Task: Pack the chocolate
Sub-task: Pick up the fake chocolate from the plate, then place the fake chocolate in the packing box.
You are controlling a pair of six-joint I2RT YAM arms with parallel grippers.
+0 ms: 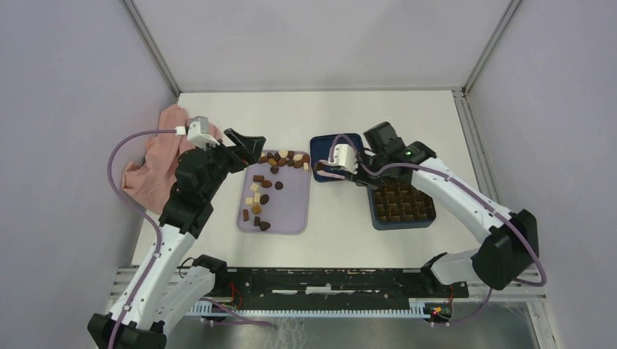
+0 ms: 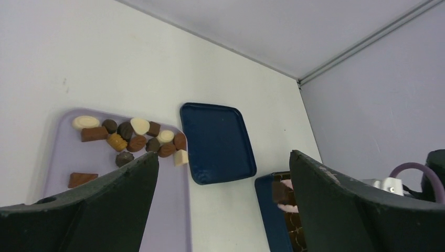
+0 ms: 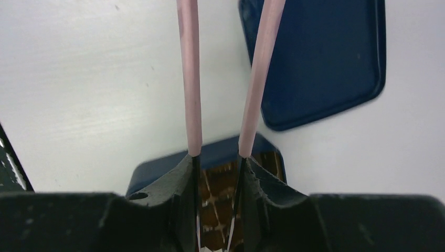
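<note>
Several chocolates, dark brown, mid brown and cream-white (image 1: 280, 160), lie on the flat lilac tray (image 1: 288, 209); they also show in the left wrist view (image 2: 134, 137). My left gripper (image 1: 251, 142) hangs open and empty over the tray's far left corner, its jaws wide apart (image 2: 223, 163). My right gripper (image 1: 355, 169) is shut on pink tongs (image 3: 190, 79). In the left wrist view the tongs hold one dark square chocolate (image 2: 281, 192) at the far left corner of the dark blue box (image 1: 407, 224). The tongs' tips are out of the right wrist view.
The box's dark blue lid (image 1: 331, 145) lies flat between tray and box, also in the wrist views (image 2: 218, 142) (image 3: 320, 63). A pink cloth (image 1: 153, 163) lies crumpled at the left under my left arm. Grey walls close in both sides.
</note>
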